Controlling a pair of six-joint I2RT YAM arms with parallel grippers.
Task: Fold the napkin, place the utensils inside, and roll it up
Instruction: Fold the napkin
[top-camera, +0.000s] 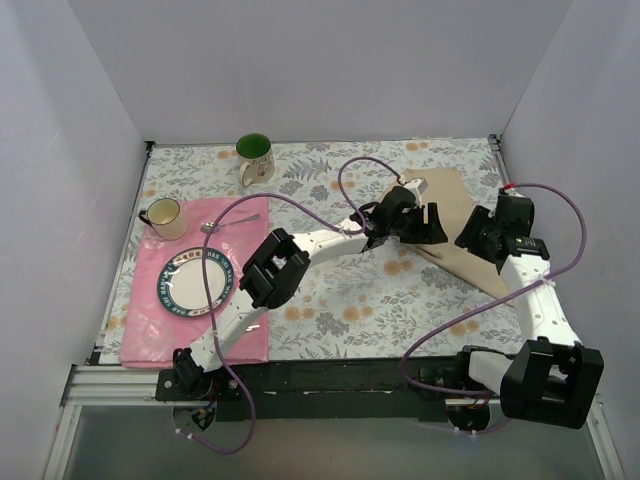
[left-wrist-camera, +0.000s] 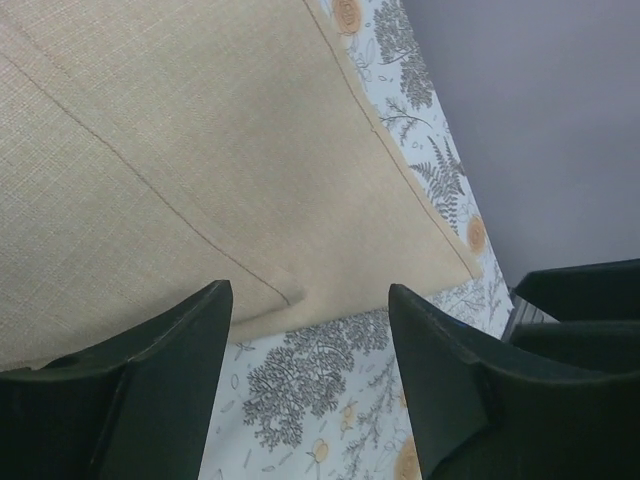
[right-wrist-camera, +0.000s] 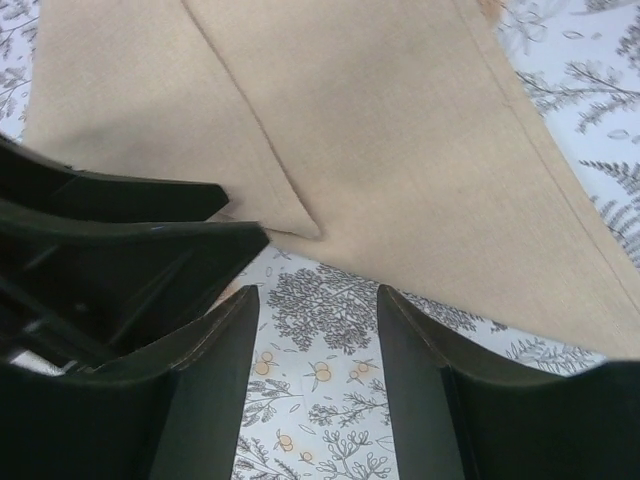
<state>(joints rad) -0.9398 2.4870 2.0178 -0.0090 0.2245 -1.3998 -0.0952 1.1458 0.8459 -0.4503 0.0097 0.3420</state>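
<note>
The tan napkin (top-camera: 447, 198) lies folded on the floral tablecloth at the back right, an upper layer's corner pointing to its near edge (left-wrist-camera: 285, 290). My left gripper (top-camera: 418, 226) is open and empty, fingers straddling bare tablecloth just off that edge (left-wrist-camera: 310, 300). My right gripper (top-camera: 478, 236) is open and empty beside it, also just off the napkin's edge (right-wrist-camera: 318, 300); the napkin (right-wrist-camera: 400, 130) fills the top of its view. Two slim silver utensils lie on the pink placemat, far left of both grippers.
The pink placemat (top-camera: 150, 320) at the left carries a plate (top-camera: 197, 277) and a yellow cup (top-camera: 163, 215). A green mug (top-camera: 255, 155) stands at the back. White walls close three sides. The left gripper's fingers (right-wrist-camera: 120, 225) show in the right wrist view.
</note>
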